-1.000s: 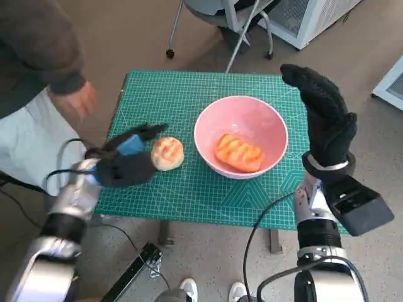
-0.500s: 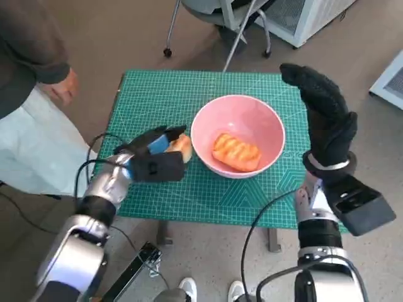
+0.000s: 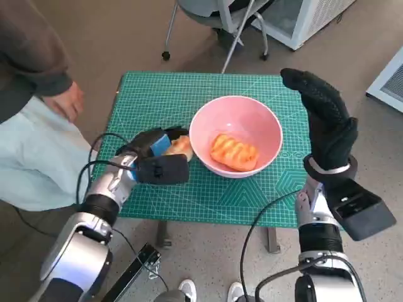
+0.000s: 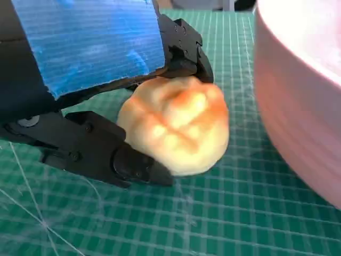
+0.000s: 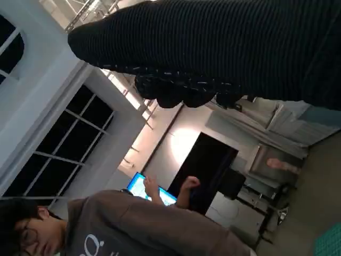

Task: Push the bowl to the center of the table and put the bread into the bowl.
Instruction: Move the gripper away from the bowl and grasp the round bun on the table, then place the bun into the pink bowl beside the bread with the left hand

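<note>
Cupping the round bread roll [image 4: 176,130] with the left hand [image 3: 157,160], black fingers [image 4: 101,154] closing around its flanks on the green mat-covered bench [image 3: 151,94], just beside the pink bowl [image 3: 208,123]. Judging it light, soft and easily crushed, so favouring a gentle hold at the sides; holding the gloved right hand [image 3: 324,119] raised, fingers straight and empty. Noting the glossy, smooth-walled bowl near the bench's middle, carrying another golden ridged loaf [image 3: 235,151].

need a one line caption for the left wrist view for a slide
Left hand closes its fingers around a round bread roll on the green mat, right beside the pink bowl.
</note>
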